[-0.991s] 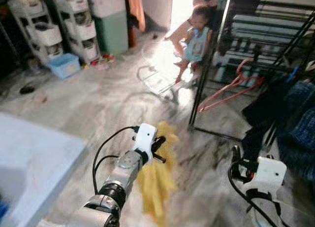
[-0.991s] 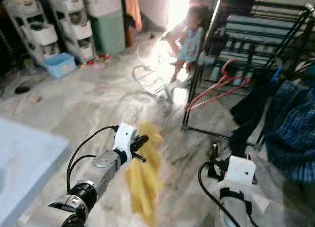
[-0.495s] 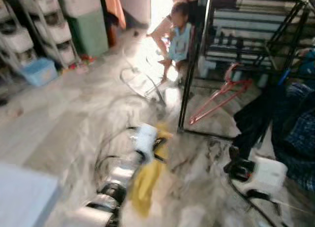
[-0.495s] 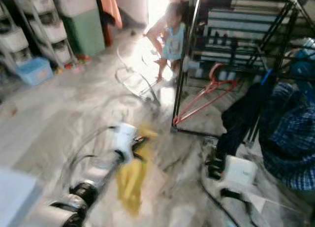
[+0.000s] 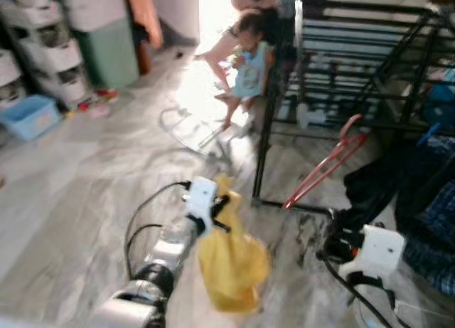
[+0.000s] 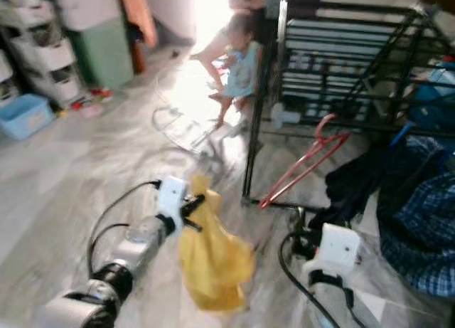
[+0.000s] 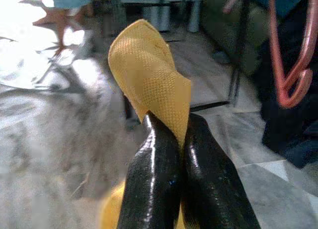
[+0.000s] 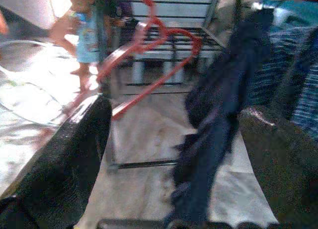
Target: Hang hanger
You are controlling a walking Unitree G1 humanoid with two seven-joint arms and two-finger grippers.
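While the left gripper (image 5: 222, 213) pinches a yellow cloth (image 5: 231, 260), its fingers pressed together on the fabric, the right gripper (image 8: 174, 154) hangs spread and empty at near right. Ahead right, the red hanger (image 5: 325, 166) leans against the black rack (image 5: 274, 107); approach squarely. Far left, a blue bin's (image 5: 27, 116) contents are unclear.

from our head, both eyes looked down over the floor (image 5: 85, 178); wrist cameras sighted close along each gripper, sharing the red hanger (image 8: 149, 45).
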